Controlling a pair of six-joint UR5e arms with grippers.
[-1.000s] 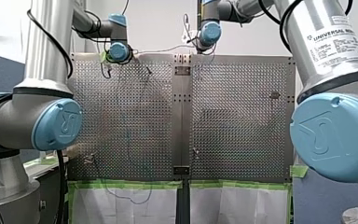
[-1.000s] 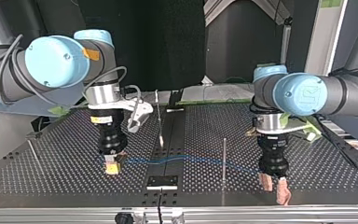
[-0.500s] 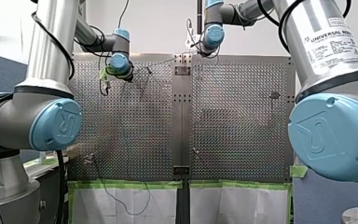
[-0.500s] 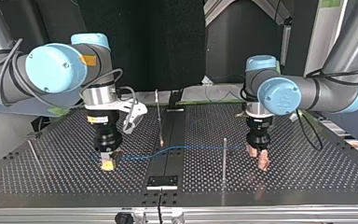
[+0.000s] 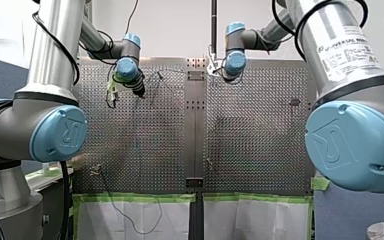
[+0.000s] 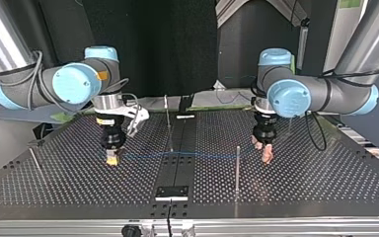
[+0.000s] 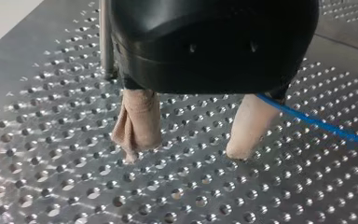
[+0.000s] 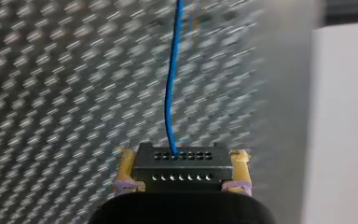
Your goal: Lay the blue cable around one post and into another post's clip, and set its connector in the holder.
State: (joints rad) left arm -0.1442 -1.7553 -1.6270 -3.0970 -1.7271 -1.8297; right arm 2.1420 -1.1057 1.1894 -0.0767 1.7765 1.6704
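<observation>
In the right wrist view a black connector point(image 8: 181, 173) sits clamped between my right gripper's point(image 8: 182, 163) yellow pads, and the blue cable point(image 8: 170, 93) leaves it straight ahead. In the top view this gripper point(image 6: 111, 159) hangs low over the board at the left. From there the blue cable point(image 6: 202, 155) runs almost level, passing a thin post point(image 6: 237, 168), towards my left gripper point(image 6: 265, 152). My left gripper point(image 7: 184, 154) is open just above the board, its beige fingers apart with nothing between them. The cable point(image 7: 317, 123) passes beside one finger.
A second thin post point(image 6: 168, 123) stands near the board's middle seam and another post point(image 6: 35, 160) at the top view's left. A small black plate point(image 6: 172, 192) lies at the near edge. A metal post point(image 7: 105, 37) rises close behind my left gripper.
In the top view both grippers have moved away from the near edge. My left gripper also went leftwards, towards the thin post. The cable between them now lies straighter.
</observation>
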